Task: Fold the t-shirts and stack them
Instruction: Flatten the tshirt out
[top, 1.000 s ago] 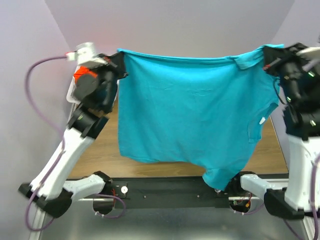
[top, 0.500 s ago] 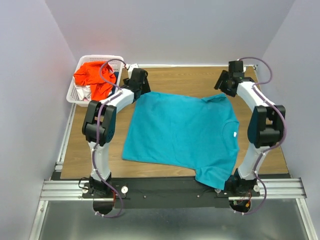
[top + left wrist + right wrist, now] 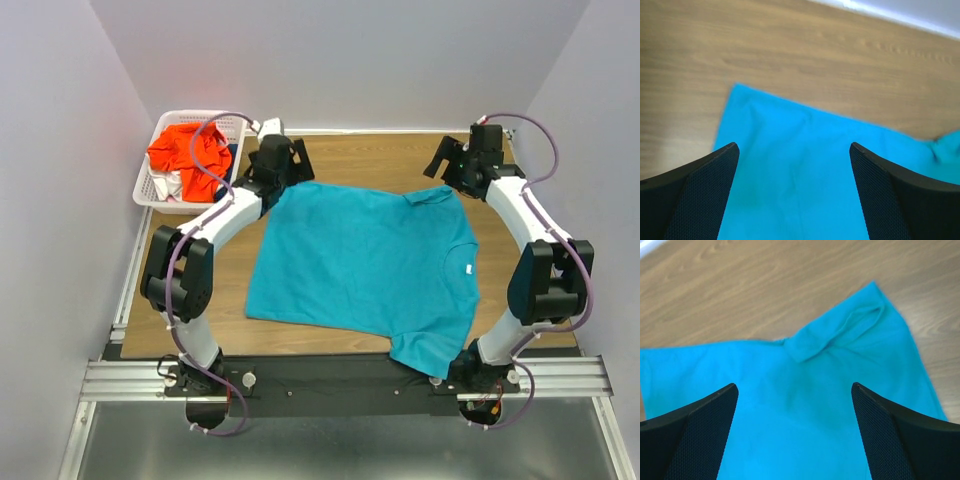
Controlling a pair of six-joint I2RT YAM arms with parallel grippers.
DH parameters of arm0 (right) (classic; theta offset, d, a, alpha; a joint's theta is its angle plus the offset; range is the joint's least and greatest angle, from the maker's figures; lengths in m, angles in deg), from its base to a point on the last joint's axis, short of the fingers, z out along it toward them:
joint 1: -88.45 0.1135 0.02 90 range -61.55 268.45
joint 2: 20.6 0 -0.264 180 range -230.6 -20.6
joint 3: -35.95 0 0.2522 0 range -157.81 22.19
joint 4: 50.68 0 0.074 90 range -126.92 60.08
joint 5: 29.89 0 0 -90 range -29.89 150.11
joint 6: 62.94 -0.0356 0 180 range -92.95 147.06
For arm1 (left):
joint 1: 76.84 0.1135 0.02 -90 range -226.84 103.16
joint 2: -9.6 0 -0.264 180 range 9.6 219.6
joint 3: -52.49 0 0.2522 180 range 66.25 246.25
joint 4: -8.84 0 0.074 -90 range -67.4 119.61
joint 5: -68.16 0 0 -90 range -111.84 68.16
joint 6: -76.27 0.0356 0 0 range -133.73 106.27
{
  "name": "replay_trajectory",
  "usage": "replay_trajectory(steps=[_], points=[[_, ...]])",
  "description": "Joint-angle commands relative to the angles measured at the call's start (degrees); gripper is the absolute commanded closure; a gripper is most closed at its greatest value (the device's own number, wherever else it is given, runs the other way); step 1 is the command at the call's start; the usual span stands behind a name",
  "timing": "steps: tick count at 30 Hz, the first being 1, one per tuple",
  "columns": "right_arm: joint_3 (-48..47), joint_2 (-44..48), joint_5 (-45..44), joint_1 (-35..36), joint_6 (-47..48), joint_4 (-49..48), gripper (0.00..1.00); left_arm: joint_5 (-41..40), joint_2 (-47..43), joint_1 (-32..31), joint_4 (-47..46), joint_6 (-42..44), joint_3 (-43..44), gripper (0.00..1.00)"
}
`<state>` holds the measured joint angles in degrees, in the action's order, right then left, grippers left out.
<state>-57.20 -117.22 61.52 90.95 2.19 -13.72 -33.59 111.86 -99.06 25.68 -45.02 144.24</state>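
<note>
A large teal-blue t-shirt (image 3: 365, 265) lies spread flat on the wooden table (image 3: 360, 160), its near right corner drooping over the front edge. My left gripper (image 3: 284, 176) hovers open above the shirt's far left corner (image 3: 747, 100). My right gripper (image 3: 452, 166) hovers open above the far right corner, where a small flap of cloth (image 3: 832, 335) is folded over. Teal cloth (image 3: 800, 170) shows between the wide-apart left fingers (image 3: 700, 195), and the same (image 3: 805, 405) between the right fingers (image 3: 900, 435); neither touches it. An orange-red t-shirt (image 3: 185, 150) lies bunched in the basket.
The white lattice basket (image 3: 195, 114) stands at the far left corner, with white cloth (image 3: 166, 185) under the orange-red shirt. Purple-grey walls close in on the left, back and right. The black base rail (image 3: 340, 375) runs along the near edge.
A second ago both grippers held the teal shirt stretched up in the air by its top corners. It now lies flat on the table and both grippers have opened and let go.
</note>
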Motion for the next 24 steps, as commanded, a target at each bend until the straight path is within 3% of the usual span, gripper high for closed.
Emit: replay_trajectory(steps=[1, 5, 11, 24], points=[[5.2, -1.64, 7.11, -0.31, 1.22, -0.34, 0.0, 2.52, -3.02, -5.98, -1.13, -2.63, -8.01, 0.02], [5.48, -4.63, 9.83, -0.31, 1.04, -1.84, 0.0, -0.11, -6.01, -10.38, -4.11, -5.53, -15.14, 0.02], [0.66, -12.17, 12.03, -0.13, 1.22, -4.3, 0.0, 1.11, -6.28, -11.01, -6.06, -8.09, -23.05, 0.02], [-9.28, -24.05, 10.99, -0.13, 0.25, -4.83, 0.0, -0.03, -6.19, -11.09, -5.36, -9.84, -28.78, 0.02]])
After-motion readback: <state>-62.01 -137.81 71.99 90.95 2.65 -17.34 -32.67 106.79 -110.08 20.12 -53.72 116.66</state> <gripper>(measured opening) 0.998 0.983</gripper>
